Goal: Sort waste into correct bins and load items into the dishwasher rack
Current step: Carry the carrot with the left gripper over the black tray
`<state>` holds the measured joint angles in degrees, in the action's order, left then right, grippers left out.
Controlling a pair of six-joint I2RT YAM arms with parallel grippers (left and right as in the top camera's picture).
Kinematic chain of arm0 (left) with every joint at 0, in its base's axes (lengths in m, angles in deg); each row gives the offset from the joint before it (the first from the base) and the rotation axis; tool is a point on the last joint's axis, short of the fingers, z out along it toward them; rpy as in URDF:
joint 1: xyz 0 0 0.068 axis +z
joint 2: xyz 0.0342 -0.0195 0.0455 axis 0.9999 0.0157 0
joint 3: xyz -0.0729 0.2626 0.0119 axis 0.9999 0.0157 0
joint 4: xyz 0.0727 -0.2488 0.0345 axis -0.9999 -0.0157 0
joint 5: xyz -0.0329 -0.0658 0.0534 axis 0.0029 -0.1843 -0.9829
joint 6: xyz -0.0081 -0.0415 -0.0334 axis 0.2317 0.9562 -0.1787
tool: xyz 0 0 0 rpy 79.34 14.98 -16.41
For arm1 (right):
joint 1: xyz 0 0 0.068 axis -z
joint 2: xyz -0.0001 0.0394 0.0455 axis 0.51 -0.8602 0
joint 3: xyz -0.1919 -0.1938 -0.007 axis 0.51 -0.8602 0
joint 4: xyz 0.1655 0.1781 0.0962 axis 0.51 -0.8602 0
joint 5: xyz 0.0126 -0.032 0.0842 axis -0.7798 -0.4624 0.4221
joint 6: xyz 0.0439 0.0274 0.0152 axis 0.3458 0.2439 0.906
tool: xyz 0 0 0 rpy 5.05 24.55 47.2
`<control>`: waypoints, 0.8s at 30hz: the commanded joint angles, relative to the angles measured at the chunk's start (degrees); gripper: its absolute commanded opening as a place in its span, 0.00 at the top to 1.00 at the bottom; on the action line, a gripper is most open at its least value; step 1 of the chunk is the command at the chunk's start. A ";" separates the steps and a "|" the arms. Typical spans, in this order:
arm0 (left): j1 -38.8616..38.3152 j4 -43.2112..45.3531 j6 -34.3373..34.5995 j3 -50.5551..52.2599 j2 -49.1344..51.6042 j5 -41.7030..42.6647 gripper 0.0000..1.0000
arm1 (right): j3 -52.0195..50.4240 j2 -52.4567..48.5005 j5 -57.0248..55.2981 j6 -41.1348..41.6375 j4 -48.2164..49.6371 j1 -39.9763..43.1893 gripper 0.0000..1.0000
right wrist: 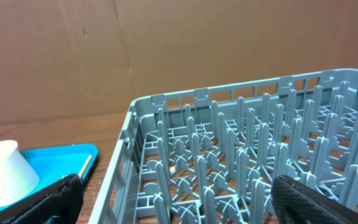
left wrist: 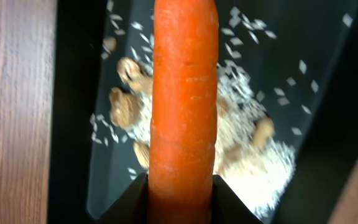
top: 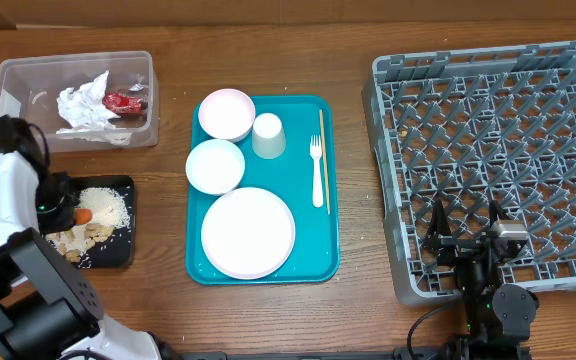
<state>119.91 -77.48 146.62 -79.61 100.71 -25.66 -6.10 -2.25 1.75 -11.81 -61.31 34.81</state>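
My left gripper (left wrist: 180, 190) is shut on the orange carrot (left wrist: 184, 106) and holds it just above the black tray (left wrist: 73, 124), over the white rice grains (left wrist: 247, 155) and beige nut bits (left wrist: 124, 107). From overhead the carrot (top: 83, 214) shows near the tray's (top: 120, 250) middle, beside the left gripper (top: 63, 207). The white plate (top: 248, 232), two bowls (top: 226, 113) (top: 215, 165), cup (top: 268, 136), fork (top: 317, 172) and wooden stick (top: 322, 140) lie on the teal tray (top: 318, 262). My right gripper (top: 465, 238) is open and empty over the grey rack's (top: 498, 130) front left part.
The clear tub (top: 28, 80) at the back left holds crumpled white paper (top: 86, 108) and a red wrapper (top: 123, 101). The right wrist view shows the rack wall (right wrist: 166, 106), the cup (right wrist: 5, 171) and the teal tray's corner (right wrist: 61, 155).
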 commanded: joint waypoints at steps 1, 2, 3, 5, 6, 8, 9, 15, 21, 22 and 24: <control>1.84 0.20 -2.21 0.02 2.54 -1.29 0.80 | -0.61 0.57 0.07 -0.04 0.39 0.39 0.00; 2.10 0.24 -2.56 0.02 2.89 -1.31 0.73 | -0.61 0.57 0.09 -0.04 0.39 0.39 0.00; 2.36 0.22 -2.58 0.00 3.13 -1.29 0.60 | -0.61 0.57 0.07 -0.04 0.39 0.39 0.00; 2.82 0.22 -2.60 0.02 3.28 -1.64 0.28 | -0.61 0.57 0.07 -0.04 0.39 0.39 0.00; 2.93 0.20 -2.62 0.00 3.28 -2.12 0.20 | -0.61 0.57 0.07 -0.04 0.39 0.39 0.00; 2.93 0.20 -2.80 0.00 3.28 -2.64 0.20 | -0.61 0.57 0.09 -0.04 0.39 0.39 0.00; 2.93 0.13 -2.89 0.00 3.28 -2.78 0.20 | -0.61 0.57 0.09 -0.04 0.39 0.39 0.00; 2.93 -0.79 -5.73 -0.57 2.73 -2.19 0.22 | -0.61 0.57 0.09 -0.04 0.39 0.39 0.00; 2.93 -9.55 -11.61 -6.40 1.77 2.93 0.20 | -0.61 0.57 0.09 -0.04 0.39 0.39 0.00; 2.91 -11.34 -14.16 -7.96 1.64 4.85 0.20 | -0.61 0.57 0.09 -0.04 0.39 0.39 0.00; 2.89 -15.04 -19.82 -11.30 1.42 9.60 0.16 | -0.61 0.57 0.09 -0.04 0.39 0.39 0.00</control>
<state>122.60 -89.86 136.32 -85.66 103.42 -22.82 -6.10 -2.25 1.75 -11.83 -61.29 34.81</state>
